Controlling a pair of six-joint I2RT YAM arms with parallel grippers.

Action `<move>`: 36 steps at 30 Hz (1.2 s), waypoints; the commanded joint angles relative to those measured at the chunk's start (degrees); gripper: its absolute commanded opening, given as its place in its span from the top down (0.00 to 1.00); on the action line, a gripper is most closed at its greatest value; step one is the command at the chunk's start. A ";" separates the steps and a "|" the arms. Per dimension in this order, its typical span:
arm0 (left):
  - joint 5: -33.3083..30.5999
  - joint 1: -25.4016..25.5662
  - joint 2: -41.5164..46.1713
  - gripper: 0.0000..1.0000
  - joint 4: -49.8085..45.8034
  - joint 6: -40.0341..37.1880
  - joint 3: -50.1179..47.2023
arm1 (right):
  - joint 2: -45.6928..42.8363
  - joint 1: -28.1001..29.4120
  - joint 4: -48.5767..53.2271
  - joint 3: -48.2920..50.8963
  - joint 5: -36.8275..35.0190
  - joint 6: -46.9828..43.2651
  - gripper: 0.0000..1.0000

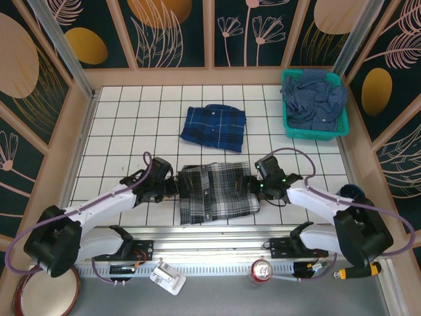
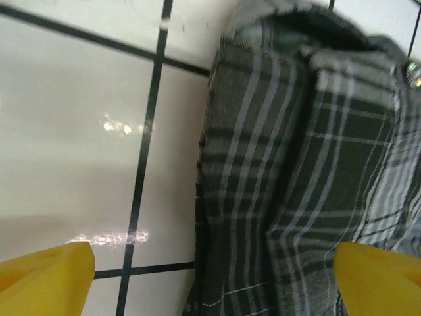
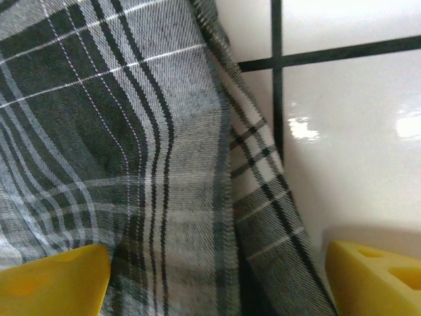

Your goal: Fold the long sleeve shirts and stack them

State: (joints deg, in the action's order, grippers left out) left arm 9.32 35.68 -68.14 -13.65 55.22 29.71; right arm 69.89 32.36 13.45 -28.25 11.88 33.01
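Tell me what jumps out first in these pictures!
The grey plaid shirt lies mid-table with the left gripper and right gripper at its sides, both open. Behind it sits a folded blue plaid shirt, and a teal basket in the far right corner holds a navy shirt.

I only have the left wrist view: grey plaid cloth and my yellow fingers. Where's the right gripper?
Observer: The right gripper is open at the right edge of the grey shirt, opposite the left gripper.
Operator: Where are the other shirts?
Observer: The blue shirt lies folded just beyond the grey one, apart from it.
Operator: And the third?
Observer: The navy shirt sits crumpled in the teal basket, far right.
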 commanded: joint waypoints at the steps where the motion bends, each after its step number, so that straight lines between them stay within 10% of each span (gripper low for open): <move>1: 3.95 1.09 -2.22 0.07 8.31 3.43 -2.59 | 2.82 0.99 -5.05 -0.35 4.64 -0.70 0.18; 9: 4.71 6.16 -8.27 0.15 15.96 5.64 -1.23 | 9.03 4.87 -10.96 -1.99 7.03 3.06 0.30; 16: 6.48 6.23 -6.08 0.50 20.28 8.39 -2.23 | 10.44 8.75 -7.77 -6.85 2.56 3.77 0.44; 22: 6.86 6.34 -7.00 0.44 19.95 8.19 -1.20 | 10.77 10.18 -7.99 -7.81 1.48 4.68 0.51; 29: 5.49 6.13 -4.73 0.96 13.61 6.04 0.34 | 5.90 9.60 -7.41 -8.43 -0.05 5.71 0.87; 36: 6.59 1.33 0.06 1.00 1.50 0.66 13.38 | -2.20 8.64 -1.42 -17.07 -1.17 5.59 1.00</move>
State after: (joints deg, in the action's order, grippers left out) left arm 14.61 39.11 -69.91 -7.31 59.68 35.97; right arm 70.70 41.30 10.66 -39.31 10.94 38.92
